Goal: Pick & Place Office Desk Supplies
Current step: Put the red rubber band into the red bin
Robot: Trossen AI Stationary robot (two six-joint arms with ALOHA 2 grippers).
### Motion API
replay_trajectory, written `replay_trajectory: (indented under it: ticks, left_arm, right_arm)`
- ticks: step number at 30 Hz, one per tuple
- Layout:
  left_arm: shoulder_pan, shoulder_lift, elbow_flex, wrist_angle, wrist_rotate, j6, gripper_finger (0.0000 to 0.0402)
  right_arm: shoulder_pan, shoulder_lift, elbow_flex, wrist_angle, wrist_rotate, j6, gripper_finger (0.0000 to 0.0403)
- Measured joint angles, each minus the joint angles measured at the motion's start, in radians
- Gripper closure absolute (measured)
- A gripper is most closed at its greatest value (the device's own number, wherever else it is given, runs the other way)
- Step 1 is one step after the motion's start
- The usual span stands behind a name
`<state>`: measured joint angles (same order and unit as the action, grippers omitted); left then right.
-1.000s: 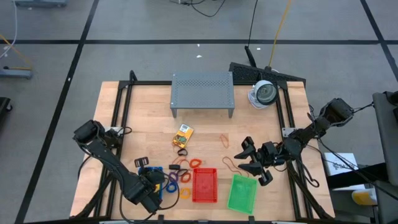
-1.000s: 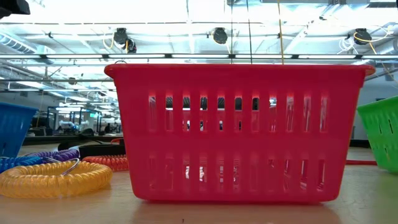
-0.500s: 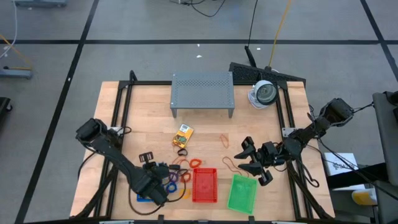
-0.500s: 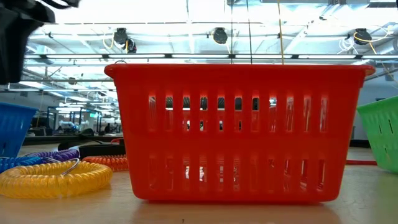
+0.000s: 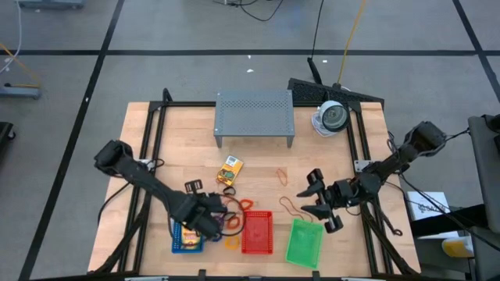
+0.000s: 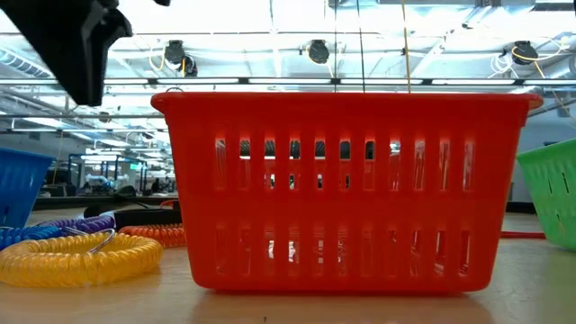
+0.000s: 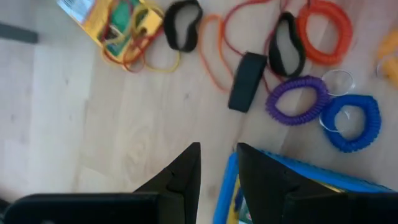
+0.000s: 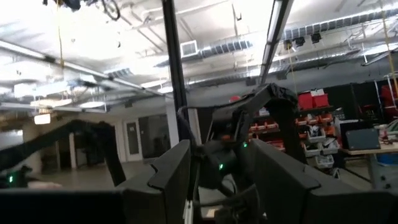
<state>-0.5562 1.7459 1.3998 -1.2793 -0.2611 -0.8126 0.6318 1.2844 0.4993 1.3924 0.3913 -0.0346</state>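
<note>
My left gripper hangs over the far edge of the blue tray, fingers pointing down, open by a narrow gap with nothing between them. A yellow crayon box lies inside that tray. Beyond the fingers, on the table, lie a purple ring, a blue ring, an orange ring, dark pieces, thin rubber bands and a second crayon box. My right gripper waits open at the right, tilted upward.
The red tray and the green tray stand side by side near the front edge. A yellow ring lies beside the red tray. The grey perforated shelf and a round white device sit at the back.
My left gripper has moved from above the blue tray toward the far edge and to the right, toward the rings, rising a little. The tray, with the crayon box in it, now shows partly uncovered. In the low view the gripper has come in at the upper left.
</note>
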Motion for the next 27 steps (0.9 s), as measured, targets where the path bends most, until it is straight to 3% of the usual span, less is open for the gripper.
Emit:
replay_trajectory:
  ticks: [5,13,22,27]
  left_arm:
    - [0.04,0.0,0.0,0.017,-0.115,0.136,0.0289]
    - [0.125,0.001,-0.003,0.208,-0.133,0.427,0.0289]
    - [0.227,0.002,-0.014,0.199,-0.178,0.461,0.0289]
    - [0.28,0.003,-0.096,0.266,-0.103,0.493,0.0289]
  right_arm:
    - [0.0,-0.06,0.0,-0.003,0.001,-0.061,0.0248]
    - [0.0,-0.136,0.0,-0.122,0.0,-0.066,0.0248]
    - [0.0,-0.192,0.0,-0.213,0.003,-0.116,0.0248]
    - [0.0,-0.198,0.0,-0.23,0.003,-0.116,0.0248]
